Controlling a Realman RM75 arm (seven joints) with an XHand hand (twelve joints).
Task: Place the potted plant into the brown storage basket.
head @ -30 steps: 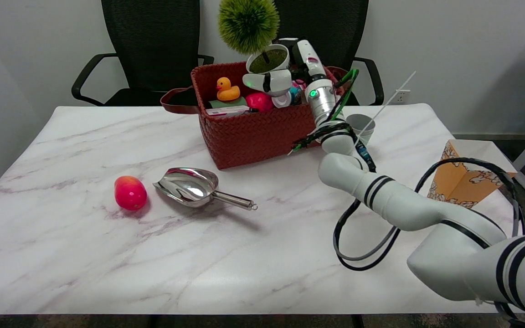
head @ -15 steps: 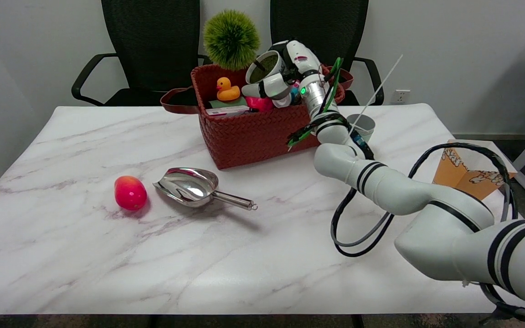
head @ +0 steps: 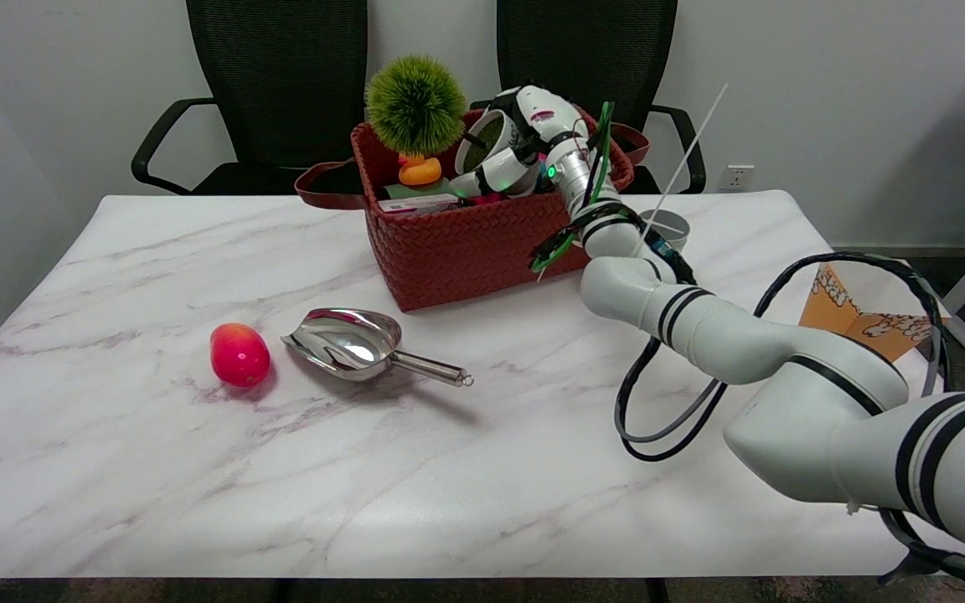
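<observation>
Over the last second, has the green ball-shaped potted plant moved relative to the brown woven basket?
Yes. The potted plant, held by the right hand, dropped and tilted left toward the basket, now covering the yellow duck.

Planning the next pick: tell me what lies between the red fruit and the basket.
In the head view, only the metal scoop lies between the red fruit and the brown basket; the rest is bare marble.

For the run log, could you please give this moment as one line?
phase: lowering | right hand: grips potted plant, tilted left | over brown storage basket | not yet released
</observation>
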